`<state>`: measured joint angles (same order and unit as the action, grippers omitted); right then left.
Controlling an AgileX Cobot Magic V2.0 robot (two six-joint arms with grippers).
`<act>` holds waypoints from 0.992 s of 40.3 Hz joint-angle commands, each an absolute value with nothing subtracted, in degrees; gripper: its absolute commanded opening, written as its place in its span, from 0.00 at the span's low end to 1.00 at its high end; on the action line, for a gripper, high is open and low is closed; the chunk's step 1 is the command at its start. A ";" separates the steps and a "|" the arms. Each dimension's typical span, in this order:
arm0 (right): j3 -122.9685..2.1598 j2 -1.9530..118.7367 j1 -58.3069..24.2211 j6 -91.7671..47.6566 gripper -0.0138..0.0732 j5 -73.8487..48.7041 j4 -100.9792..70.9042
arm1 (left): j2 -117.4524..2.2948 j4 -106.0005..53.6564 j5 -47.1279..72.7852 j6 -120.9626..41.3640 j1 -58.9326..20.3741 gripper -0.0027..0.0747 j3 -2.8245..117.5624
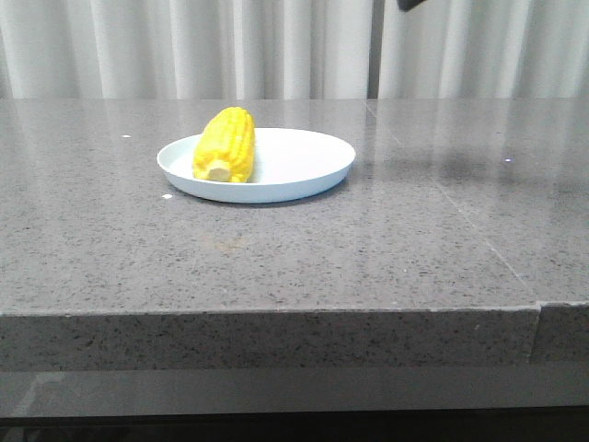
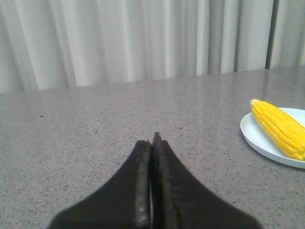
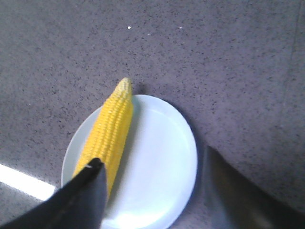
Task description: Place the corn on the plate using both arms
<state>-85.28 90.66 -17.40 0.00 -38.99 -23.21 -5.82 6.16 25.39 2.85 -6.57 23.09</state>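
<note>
The yellow corn (image 1: 225, 145) lies on the left half of the pale-blue plate (image 1: 308, 161), its pale cut end facing the front. My right gripper (image 3: 152, 160) hangs open and empty high above the plate (image 3: 162, 157); the corn (image 3: 110, 131) shows beside one finger (image 3: 90, 186). Only a dark bit of that arm (image 1: 409, 5) shows at the top of the front view. My left gripper (image 2: 152, 140) is shut and empty over bare table, apart from the plate (image 2: 259, 138) and corn (image 2: 279, 126).
The grey speckled stone table (image 1: 294, 267) has a front edge close to the camera and a seam (image 1: 538, 308) at the right. A white curtain (image 1: 276, 46) hangs behind the table.
</note>
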 commanded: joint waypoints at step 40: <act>-37.22 39.52 -7.02 -0.63 0.08 -16.37 -7.54 | -6.47 6.37 20.92 3.05 -6.63 0.01 24.52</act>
